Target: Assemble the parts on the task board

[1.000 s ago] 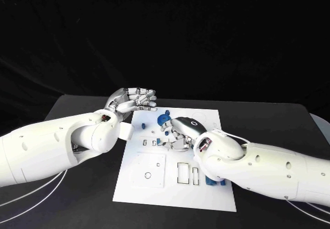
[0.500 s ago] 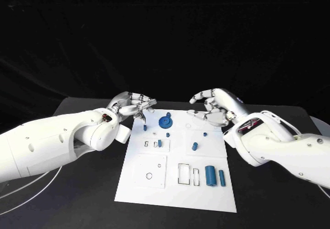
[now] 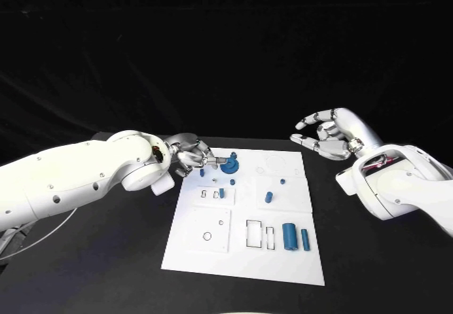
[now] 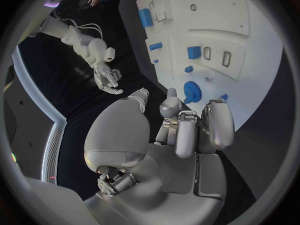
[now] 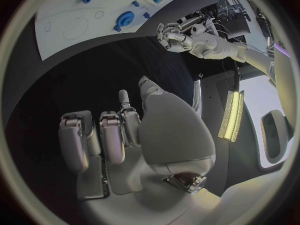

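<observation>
black table, white board mid-table; blue gear stands at board's far end, small blue parts lie nearer; left hand fingers curled by gear, cannot tell if holding anything; right hand raised off board, fingers apart, empty; parts look light, stiff, slippery plastic; pinch by sides
</observation>
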`<state>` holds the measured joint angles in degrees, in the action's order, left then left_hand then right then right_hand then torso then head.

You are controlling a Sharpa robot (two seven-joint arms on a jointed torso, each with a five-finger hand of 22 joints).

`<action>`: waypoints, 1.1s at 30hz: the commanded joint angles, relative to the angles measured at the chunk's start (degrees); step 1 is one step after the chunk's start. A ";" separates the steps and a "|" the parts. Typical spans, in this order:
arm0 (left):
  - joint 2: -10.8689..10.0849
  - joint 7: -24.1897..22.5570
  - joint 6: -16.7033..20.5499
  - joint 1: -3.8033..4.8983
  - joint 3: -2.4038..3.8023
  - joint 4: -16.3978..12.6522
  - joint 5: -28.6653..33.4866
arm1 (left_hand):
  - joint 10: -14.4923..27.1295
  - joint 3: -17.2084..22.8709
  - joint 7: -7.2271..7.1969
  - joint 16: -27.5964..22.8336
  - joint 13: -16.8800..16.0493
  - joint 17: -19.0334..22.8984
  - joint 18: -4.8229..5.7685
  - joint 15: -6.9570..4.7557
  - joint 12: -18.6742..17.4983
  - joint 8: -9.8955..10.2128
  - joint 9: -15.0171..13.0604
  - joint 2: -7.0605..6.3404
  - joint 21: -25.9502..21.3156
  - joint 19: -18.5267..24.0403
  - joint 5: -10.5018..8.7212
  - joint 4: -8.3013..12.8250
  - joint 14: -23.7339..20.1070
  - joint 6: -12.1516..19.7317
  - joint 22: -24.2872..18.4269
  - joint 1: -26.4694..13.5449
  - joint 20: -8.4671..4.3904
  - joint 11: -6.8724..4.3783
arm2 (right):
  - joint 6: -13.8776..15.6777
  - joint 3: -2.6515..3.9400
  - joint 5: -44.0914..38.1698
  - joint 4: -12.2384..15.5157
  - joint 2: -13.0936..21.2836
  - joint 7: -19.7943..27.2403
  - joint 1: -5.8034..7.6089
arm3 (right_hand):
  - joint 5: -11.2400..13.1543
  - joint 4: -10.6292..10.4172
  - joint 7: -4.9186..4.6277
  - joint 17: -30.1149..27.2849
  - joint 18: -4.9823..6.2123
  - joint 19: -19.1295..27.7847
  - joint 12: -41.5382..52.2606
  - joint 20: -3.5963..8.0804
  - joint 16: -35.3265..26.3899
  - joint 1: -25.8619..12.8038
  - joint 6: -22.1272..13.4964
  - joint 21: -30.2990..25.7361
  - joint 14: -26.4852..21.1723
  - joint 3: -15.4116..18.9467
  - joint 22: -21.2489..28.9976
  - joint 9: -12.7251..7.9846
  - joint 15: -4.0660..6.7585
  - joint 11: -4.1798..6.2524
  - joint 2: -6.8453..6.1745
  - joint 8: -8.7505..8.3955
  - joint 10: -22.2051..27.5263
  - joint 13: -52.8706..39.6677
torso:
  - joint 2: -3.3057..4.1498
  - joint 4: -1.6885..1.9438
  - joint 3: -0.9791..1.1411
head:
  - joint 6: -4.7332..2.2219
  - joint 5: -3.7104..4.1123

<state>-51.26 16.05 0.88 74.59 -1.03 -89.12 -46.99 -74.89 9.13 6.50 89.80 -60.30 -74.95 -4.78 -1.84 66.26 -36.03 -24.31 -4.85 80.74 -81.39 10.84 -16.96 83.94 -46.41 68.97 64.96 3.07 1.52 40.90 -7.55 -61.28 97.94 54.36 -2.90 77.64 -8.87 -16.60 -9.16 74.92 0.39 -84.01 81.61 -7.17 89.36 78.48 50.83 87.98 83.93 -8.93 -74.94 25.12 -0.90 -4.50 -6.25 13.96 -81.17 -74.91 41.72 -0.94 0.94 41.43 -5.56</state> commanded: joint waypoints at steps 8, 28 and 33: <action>4.35 15.74 -11.49 1.08 -0.18 2.23 -10.97 | -1.64 -1.84 -1.30 0.20 -4.06 -15.05 1.89 -0.98 3.51 -3.45 -2.79 0.60 2.90 -2.77 -0.31 0.06 6.06 -0.34 6.02 -0.74 -0.58 -0.68 | -0.83 -0.02 1.18 -1.06 0.39 -1.57 0.06 | -0.30 -0.07 0.15 12.28 0.19 -4.65 0.14 0.55 -0.27 -0.57 0.44 0.03 5.38 0.31 -13.64 0.11 0.48 0.09 -0.28 0.26 -0.38 -5.72 | -0.57 -0.04 0.20 | 0.66 -0.29; 10.43 18.36 -13.89 1.54 -2.10 6.26 -11.91 | -1.69 -3.29 -1.55 0.20 -4.97 -15.05 2.21 -1.17 4.21 -5.02 -4.59 0.31 3.72 -3.41 0.40 0.14 6.06 0.36 7.76 -1.18 -0.79 -0.90 | -1.49 -0.10 0.71 -1.55 0.08 -2.68 0.04 | -0.47 -0.07 0.18 12.06 0.27 -4.48 -0.19 0.62 -0.35 -0.80 0.33 -0.22 5.33 0.46 -13.46 0.14 0.54 0.13 -0.37 0.31 -0.05 -5.35 | -0.28 -0.16 0.06 | 1.20 -0.66; 11.18 18.53 -14.81 1.54 -2.35 6.99 -11.91 | -1.67 -3.31 -1.55 0.20 -4.97 -15.05 2.20 -1.17 4.21 -5.06 -4.64 0.32 3.72 -3.41 0.49 0.14 6.06 0.40 7.76 -1.14 -0.79 -0.90 | -1.41 -0.11 0.62 -1.60 -0.02 -2.75 0.02 | -0.58 -0.08 0.19 12.08 0.26 -4.49 -0.12 0.64 -0.34 -0.89 0.28 -0.21 5.33 0.49 -13.47 0.14 0.56 0.15 -0.36 0.33 -0.13 -5.43 | -0.22 -0.15 0.06 | 1.33 -0.53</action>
<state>-40.29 33.94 -11.88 75.93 -3.38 -82.26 -58.49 -76.40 6.08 4.99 89.80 -65.24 -74.93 -3.02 -2.66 70.28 -40.85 -28.90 -4.39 84.26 -83.64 11.10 -16.76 83.95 -46.29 74.95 63.92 2.36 0.62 40.23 -7.66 -60.13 96.35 54.43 -5.29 77.67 -9.10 -16.75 -8.99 74.90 0.39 -84.01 81.60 -6.77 89.36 78.26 51.00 87.98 84.14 -8.77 -74.91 25.21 -0.70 -4.51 -6.50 13.95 -81.17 -74.90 41.44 -1.08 1.02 42.71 -6.20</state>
